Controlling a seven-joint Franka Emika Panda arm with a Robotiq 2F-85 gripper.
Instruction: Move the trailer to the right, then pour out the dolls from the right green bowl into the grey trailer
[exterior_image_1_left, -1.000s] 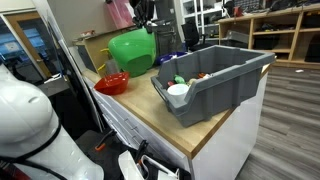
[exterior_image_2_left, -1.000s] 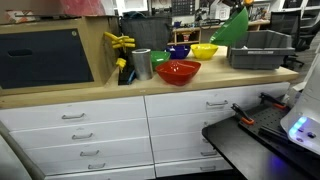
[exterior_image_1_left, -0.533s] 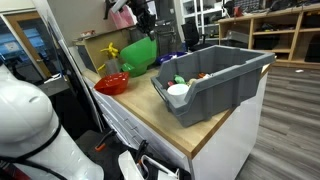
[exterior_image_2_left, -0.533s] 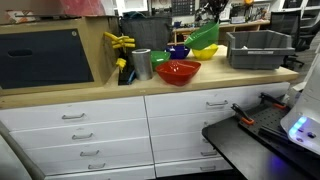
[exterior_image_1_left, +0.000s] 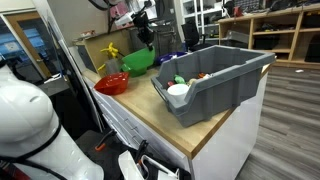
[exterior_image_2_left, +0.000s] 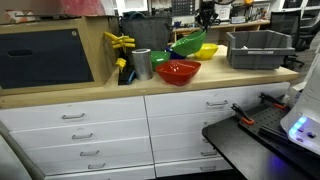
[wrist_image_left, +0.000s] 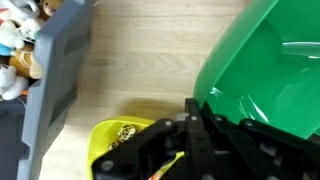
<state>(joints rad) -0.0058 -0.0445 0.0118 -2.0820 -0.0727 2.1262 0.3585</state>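
Note:
The grey trailer (exterior_image_1_left: 215, 80) stands at the counter's end and holds small green and red-orange dolls (exterior_image_1_left: 188, 78) plus a white cup-like object. It also shows in an exterior view (exterior_image_2_left: 258, 48) and at the wrist view's left edge (wrist_image_left: 55, 70), with dolls (wrist_image_left: 18, 45) inside. My gripper (exterior_image_1_left: 146, 37) is shut on the rim of a green bowl (exterior_image_1_left: 138, 61), holding it tilted low above the other bowls. The bowl also shows in an exterior view (exterior_image_2_left: 187, 44) and fills the wrist view's right side (wrist_image_left: 265, 70), where my gripper (wrist_image_left: 195, 135) clamps its rim.
A red bowl (exterior_image_1_left: 111, 84) sits by the counter's front edge; it also shows in an exterior view (exterior_image_2_left: 177, 71). A yellow bowl (wrist_image_left: 125, 145) with small items lies under my gripper. A metal cup (exterior_image_2_left: 141, 64) and a yellow object (exterior_image_2_left: 120, 42) stand behind.
My gripper has carried the green bowl away from the trailer and down toward the other bowls. The bowl has turned from sharply tipped to a shallower tilt.

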